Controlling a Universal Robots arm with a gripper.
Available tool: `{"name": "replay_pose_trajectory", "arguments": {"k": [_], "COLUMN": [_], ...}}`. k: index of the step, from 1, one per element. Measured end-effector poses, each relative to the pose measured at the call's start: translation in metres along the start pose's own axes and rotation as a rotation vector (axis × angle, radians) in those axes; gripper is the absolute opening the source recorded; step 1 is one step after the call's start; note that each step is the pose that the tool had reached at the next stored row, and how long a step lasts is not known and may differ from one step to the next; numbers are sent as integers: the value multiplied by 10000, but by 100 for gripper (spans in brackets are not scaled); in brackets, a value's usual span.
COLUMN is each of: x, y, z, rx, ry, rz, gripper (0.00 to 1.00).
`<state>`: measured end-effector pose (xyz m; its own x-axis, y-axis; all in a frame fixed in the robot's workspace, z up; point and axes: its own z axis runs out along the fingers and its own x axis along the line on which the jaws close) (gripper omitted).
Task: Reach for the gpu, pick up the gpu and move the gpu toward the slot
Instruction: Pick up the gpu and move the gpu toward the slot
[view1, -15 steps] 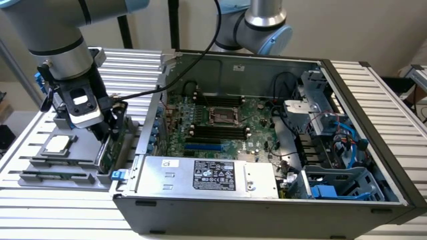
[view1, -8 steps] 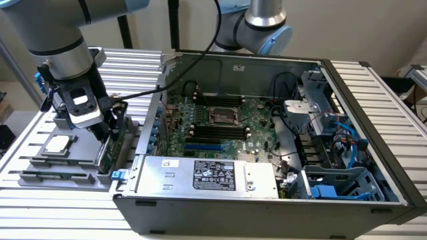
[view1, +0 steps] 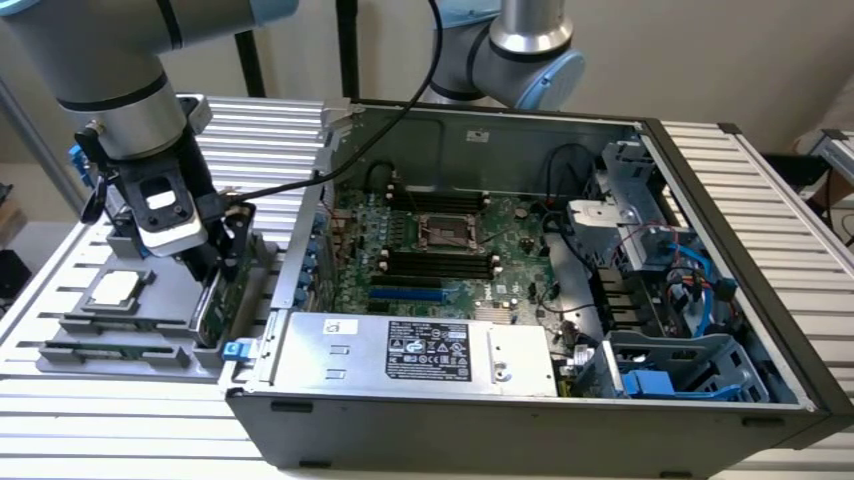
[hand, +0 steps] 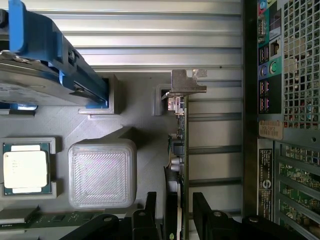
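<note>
Exterior view: the arm reaches down at about nine o'clock of the picture, over a gray tray (view1: 167, 290) that sits just beside the open computer case (view1: 534, 420). The gripper (view1: 218, 262) hangs at the tray's three o'clock edge, the side next to the case. There the gpu (view1: 214, 300) stands on its long edge, upright in the tray. At nine o'clock from the card a square silver chip (view1: 114, 288) lies flat in its own pocket of the tray. Inside the case, the green motherboard (view1: 441, 250) lies at the picture's centre. The boxy power supply (view1: 414, 350) sits at six o'clock from it.

Wrist view: the gripper (hand: 175, 200) looks straight down on the gpu (hand: 183, 145), which shows edge-on as a thin dark line. Its silver bracket (hand: 187, 82) is at the end away from the fingers (hand: 149, 212). The jaws stand wide, one finger on each side of the card, not closed on it. Whether either pad touches the board I cannot tell. A hard drive (hand: 30, 75) with blue clips, the chip (hand: 25, 167) and a ribbed gray square (hand: 102, 172) also rest on the tray (hand: 145, 145).
</note>
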<state>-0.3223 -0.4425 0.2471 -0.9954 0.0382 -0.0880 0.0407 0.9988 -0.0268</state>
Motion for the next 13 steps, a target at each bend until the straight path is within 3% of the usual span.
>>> {"name": "replay_pose_trajectory", "arguments": {"k": [13], "x": [1], "y": [0], "z": [6], "rx": [0], "ry": [0], "rz": [0], "gripper": [42]}}
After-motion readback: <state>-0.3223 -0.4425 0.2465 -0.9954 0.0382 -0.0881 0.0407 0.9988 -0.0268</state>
